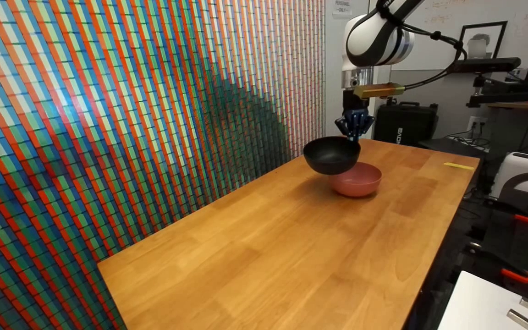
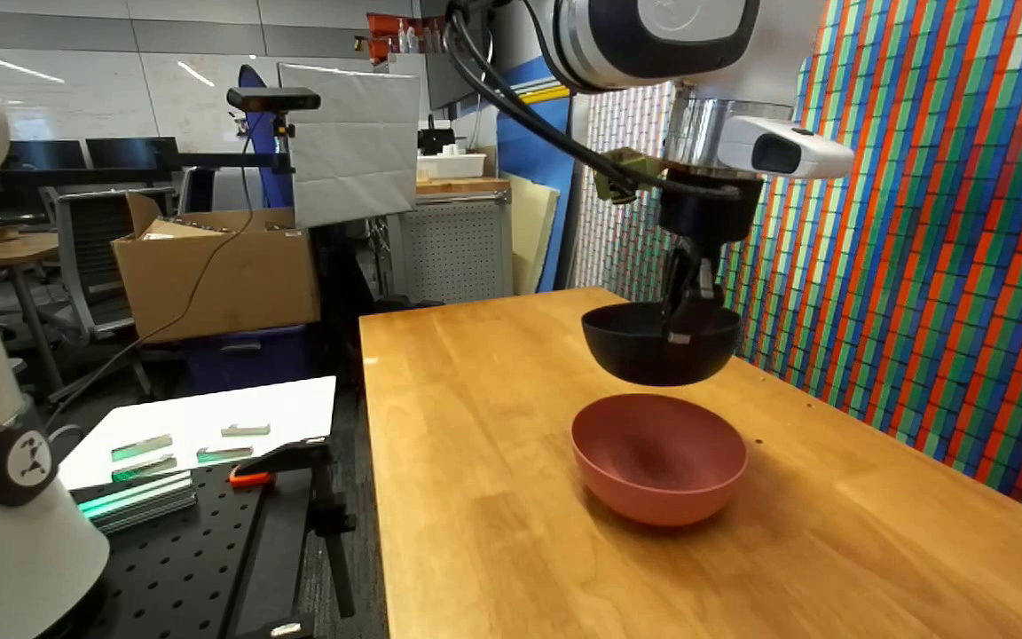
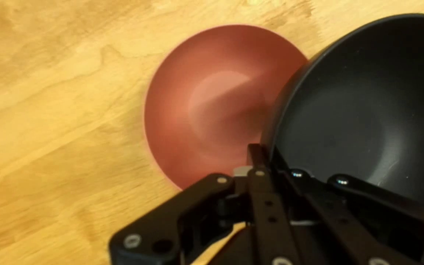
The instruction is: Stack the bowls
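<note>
In an exterior view, a patterned wall [image 1: 154, 114] lines the left edge of the tabletop [image 1: 291, 233]; a yellow strip [image 1: 459, 166] lies near the far right corner.

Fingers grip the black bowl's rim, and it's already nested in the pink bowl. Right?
Not nested: in an exterior view the black bowl hangs in the air, apart from the pink bowl. The fingers do grip the black bowl's rim.

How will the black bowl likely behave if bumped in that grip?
The black bowl would probably swivel or tilt, since the gripper pinches only one side of its rim. It may be slippery: the highlight inside, in the wrist view, suggests a smooth finish. It seems stiff rather than floppy: no visible bend at the grip.
</note>
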Robot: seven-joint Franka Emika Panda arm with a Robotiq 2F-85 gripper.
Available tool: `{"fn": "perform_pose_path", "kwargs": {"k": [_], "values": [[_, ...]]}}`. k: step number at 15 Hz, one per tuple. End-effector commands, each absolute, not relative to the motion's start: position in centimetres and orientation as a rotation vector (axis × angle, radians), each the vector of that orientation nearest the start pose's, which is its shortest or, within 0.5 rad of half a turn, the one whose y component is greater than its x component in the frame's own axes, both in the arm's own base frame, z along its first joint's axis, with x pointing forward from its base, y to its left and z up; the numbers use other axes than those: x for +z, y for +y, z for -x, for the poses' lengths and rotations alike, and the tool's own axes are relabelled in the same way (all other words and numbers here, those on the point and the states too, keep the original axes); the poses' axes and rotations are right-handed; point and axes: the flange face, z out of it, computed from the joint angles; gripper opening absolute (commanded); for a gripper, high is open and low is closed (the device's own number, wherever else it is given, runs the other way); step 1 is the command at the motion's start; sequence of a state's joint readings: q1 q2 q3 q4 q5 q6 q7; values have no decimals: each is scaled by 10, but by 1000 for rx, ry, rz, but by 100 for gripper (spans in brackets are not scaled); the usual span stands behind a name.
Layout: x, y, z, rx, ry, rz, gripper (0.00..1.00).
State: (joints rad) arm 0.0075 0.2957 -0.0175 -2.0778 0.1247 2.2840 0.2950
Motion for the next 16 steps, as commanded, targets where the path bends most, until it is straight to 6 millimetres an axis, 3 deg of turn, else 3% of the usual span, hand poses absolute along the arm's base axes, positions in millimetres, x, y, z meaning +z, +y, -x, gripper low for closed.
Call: {"fn": "perform_pose_path", "kwargs": {"k": [1, 5, 9, 10, 12, 16], "values": [[290, -39, -552, 165, 657, 2957, 3], [284, -63, -544, 184, 700, 2931, 3], [277, -64, -541, 215, 702, 2915, 6], [276, -63, -540, 222, 698, 2909, 31], [274, -63, -540, 233, 695, 2898, 33], [275, -61, -539, 246, 692, 2882, 64]]}}
